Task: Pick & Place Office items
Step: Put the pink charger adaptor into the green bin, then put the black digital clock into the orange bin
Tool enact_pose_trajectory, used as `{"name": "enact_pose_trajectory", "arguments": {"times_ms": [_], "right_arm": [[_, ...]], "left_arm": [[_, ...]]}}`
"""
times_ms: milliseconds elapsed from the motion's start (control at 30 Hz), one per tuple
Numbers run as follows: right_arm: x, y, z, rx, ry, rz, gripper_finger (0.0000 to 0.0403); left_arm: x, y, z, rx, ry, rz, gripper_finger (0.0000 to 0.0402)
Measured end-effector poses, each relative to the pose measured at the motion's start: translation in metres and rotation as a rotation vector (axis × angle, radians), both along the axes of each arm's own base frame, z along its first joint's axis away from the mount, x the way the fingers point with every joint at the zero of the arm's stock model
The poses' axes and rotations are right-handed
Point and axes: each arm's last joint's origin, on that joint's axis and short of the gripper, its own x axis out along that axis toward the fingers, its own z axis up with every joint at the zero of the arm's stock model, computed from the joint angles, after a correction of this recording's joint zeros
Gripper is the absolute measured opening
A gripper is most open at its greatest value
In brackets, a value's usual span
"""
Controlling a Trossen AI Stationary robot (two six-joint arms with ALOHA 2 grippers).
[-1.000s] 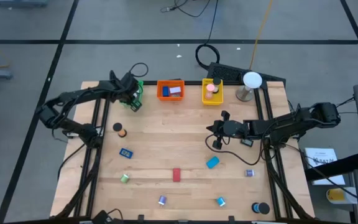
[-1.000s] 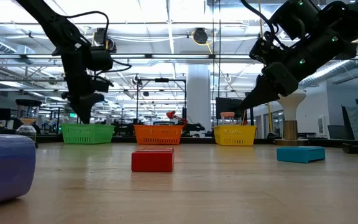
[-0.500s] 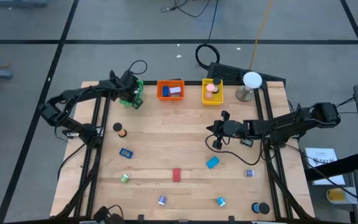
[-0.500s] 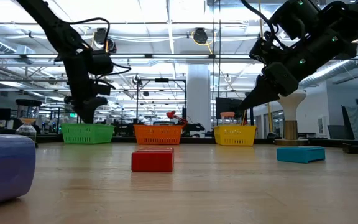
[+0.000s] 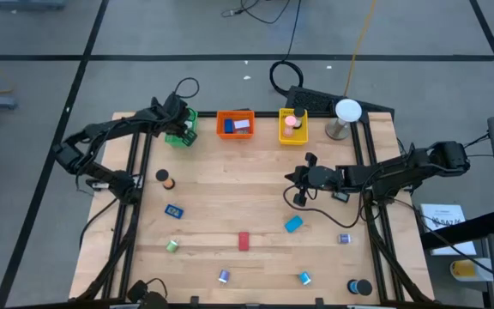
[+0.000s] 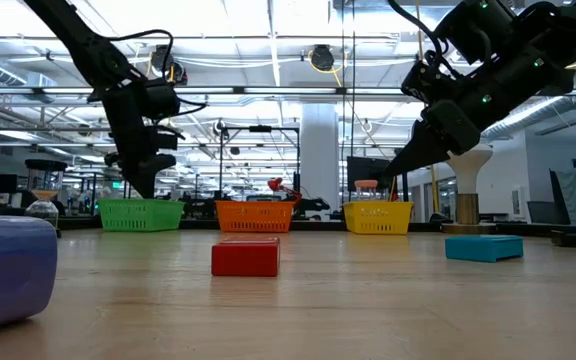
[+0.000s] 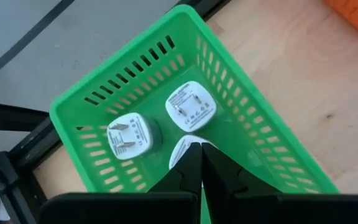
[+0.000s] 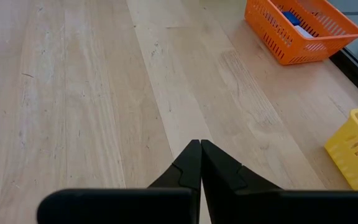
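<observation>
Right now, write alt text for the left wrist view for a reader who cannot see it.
The left hand, its two dark fingers pressed shut, points down into a green slotted plastic basket at the wooden table's edge. Inside lie two white plug adapters with metal prongs up, plus a third white piece partly hidden behind the fingertips.

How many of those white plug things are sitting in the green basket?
3, as far as shows. In the green basket, one white plug adapter lies near the middle, a second beside it, and a third is partly hidden behind the left gripper. More could be hidden below.
</observation>
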Motion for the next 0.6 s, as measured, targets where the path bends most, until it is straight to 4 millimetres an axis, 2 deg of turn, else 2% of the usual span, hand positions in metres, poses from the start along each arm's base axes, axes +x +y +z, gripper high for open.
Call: {"name": "enact_pose_trajectory", "arguments": {"times_ms": [200,400,500,600], "right_arm": [[0.0,0.0,0.0,0.0,0.0,0.0,0.0],[0.0,0.0,0.0,0.0,0.004,0.0,0.0],[0.0,0.0,0.0,0.0,0.006,0.0,0.0],[0.0,0.0,0.0,0.003,0.004,-0.002,0.0]], "left_arm": [[0.001,-0.013,0.017,0.027,-0.029,-0.018,0.0016],[0.02,-0.048,0.039,0.099,-0.156,-0.119,0.0016],[0.036,-0.071,0.038,0.166,-0.277,-0.225,0.0016],[0.051,-0.095,0.028,0.213,-0.423,-0.347,0.0016]]}}
